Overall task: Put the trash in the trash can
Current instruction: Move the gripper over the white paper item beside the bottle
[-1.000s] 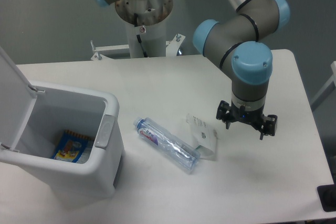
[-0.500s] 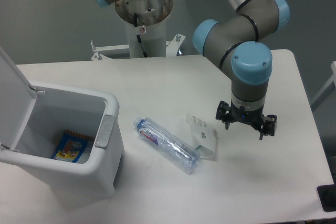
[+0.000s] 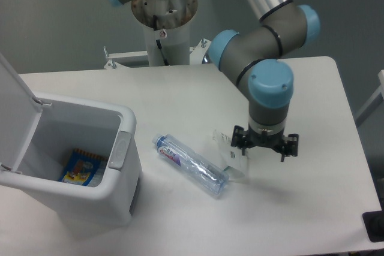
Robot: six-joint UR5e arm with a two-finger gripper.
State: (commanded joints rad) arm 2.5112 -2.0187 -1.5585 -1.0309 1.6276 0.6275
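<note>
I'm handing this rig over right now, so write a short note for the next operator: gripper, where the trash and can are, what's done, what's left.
Gripper: open, empty, well above the table, to the right of the wrapper.
Crushed bottle: lying on the table, between the trash can and the wrapper.
White wrapper: on the table, against the bottle's right end.
Trash can: at left, lid open, a colourful packet inside.
Done: neither item binned.
Left: pick up and drop in both the wrapper and the bottle.
</note>
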